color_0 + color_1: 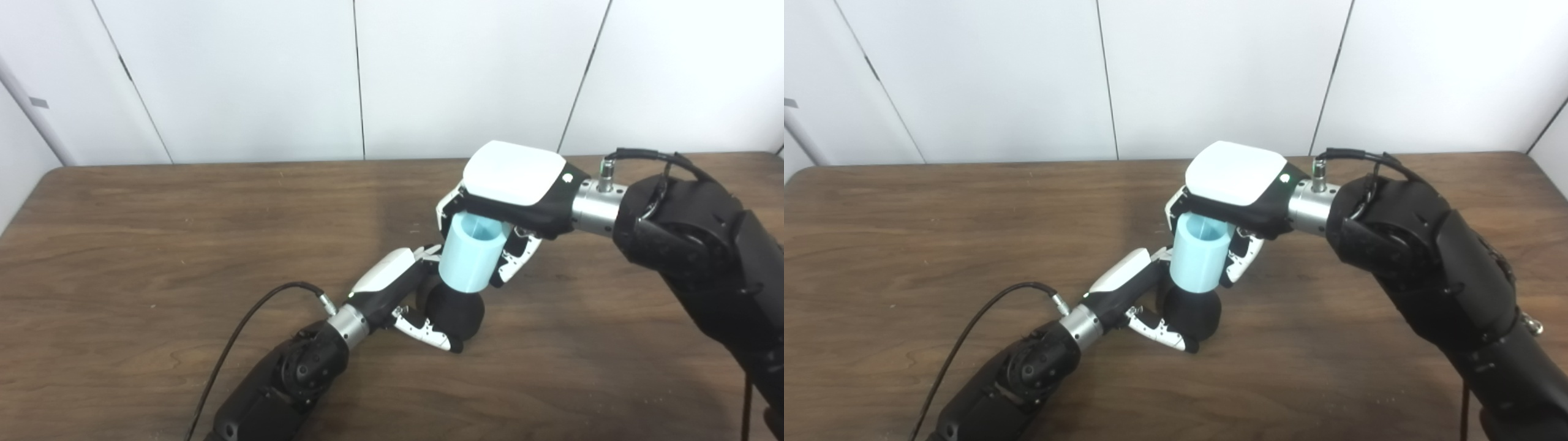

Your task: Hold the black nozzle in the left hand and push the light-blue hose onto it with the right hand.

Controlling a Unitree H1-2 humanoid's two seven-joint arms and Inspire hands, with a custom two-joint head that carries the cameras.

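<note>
My left hand (pixel 398 294) is wrapped around the black nozzle (pixel 456 312), mid-table (pixel 153 245). My right hand (pixel 511 190) grips the light-blue hose (pixel 468 257) from the side; the hose stands nearly upright, its lower end seated on the nozzle's top.

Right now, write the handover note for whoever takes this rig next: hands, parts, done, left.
Left hand: wrapped around the black nozzle, holding it low over the table.
Right hand: shut on the light-blue hose, gripping it from the side near its open top end.
Parts: the hose stands nearly upright, its lower end meeting the top of the nozzle.
Done: both parts grasped and brought together, in line.
Left: how far the hose is seated cannot be told from here; push down until it is fully on, then check before releasing.
</note>
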